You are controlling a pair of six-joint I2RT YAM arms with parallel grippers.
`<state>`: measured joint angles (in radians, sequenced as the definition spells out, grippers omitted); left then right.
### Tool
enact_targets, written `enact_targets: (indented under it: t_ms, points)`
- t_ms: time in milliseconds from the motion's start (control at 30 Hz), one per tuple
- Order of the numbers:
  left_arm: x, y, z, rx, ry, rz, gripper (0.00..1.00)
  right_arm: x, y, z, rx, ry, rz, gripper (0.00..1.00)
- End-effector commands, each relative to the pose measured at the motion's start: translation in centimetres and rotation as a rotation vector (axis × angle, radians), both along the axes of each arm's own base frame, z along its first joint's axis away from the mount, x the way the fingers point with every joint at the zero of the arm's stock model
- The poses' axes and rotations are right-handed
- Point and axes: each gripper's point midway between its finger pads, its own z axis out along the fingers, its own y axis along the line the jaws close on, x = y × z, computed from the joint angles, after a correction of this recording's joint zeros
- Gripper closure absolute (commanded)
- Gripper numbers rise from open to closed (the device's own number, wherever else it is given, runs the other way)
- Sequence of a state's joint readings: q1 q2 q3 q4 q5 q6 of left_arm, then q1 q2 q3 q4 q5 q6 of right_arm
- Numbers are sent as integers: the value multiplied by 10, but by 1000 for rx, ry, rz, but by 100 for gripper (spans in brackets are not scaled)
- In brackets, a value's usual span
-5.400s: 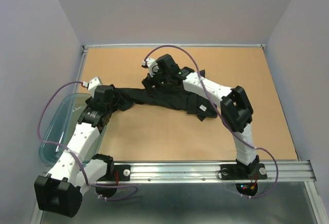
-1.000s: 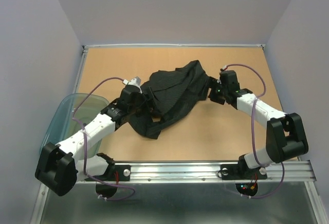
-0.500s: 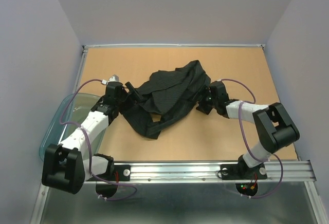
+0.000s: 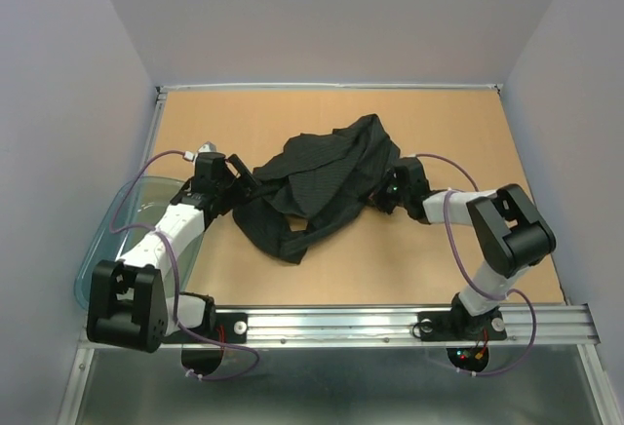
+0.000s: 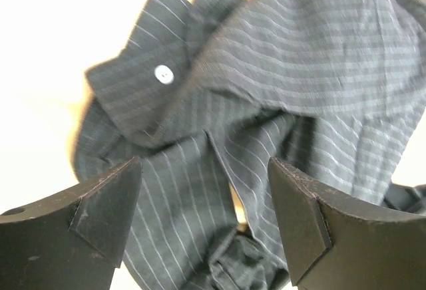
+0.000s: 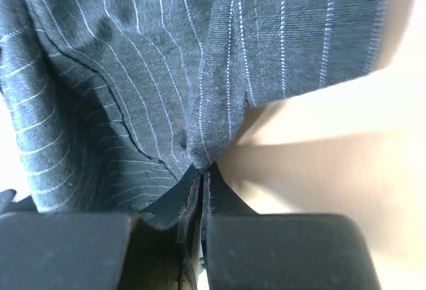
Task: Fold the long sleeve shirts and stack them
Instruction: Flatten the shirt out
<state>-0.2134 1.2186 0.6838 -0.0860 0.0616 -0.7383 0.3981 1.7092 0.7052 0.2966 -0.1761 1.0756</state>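
**Shirt heaped mid-table, right claw pinching its edge**

At the 9 o'clock edge of the table [image 4: 458, 133] sits a blue-grey plastic tub [image 4: 102, 250], partly under the left arm. Next, the left claw [image 4: 244, 173] is at the 9 o'clock side of the shirt [image 4: 322, 181], with its fingers [image 5: 100, 203] spread wide and nothing between them. Its wrist camera shows pinstriped cloth just ahead, and a cuff with one white button [image 5: 163, 73] at 11 o'clock. The black shirt lies unfolded in a rumpled heap near table centre, one end trailing toward 7 o'clock. At the heap's 3 o'clock edge the right claw [image 4: 383, 194] is low and clamped tight on a fold of the cloth; bare tabletop shows at 3 o'clock of the pinch
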Motion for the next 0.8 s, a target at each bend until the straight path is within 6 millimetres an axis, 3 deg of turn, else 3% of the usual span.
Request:
enact_targets:
  t_ms: [0,33,100,133,267,433,600,733,767]
  points:
    - [26,9,26,34,-87,14,13,22,-38,36,-95,-122,-44,99]
    - [30,8,30,37,-89,1,13,19,-54,35,-144,-112,-49,99]
    - [31,3,32,24,-87,-23,13,24,-87,51,-184,-138,-97,99]
    - [32,1,32,20,-85,-31,13,18,-108,44,-248,-102,-94,99]
    - [22,-9,25,-16,-65,-91,13,-1,-137,45,-358,-59,-59,99]
    - [4,-23,20,-20,-51,-211,14,-22,-130,38,-329,-26,3,99]
    - [-3,-40,19,73,-75,-326,14,-26,-126,37,-321,-30,47,99]
    - [15,-36,15,207,-77,-299,14,-25,-130,47,-345,-56,56,99]
    - [16,-34,4,236,-41,-293,15,-25,-132,50,-348,-63,53,99]
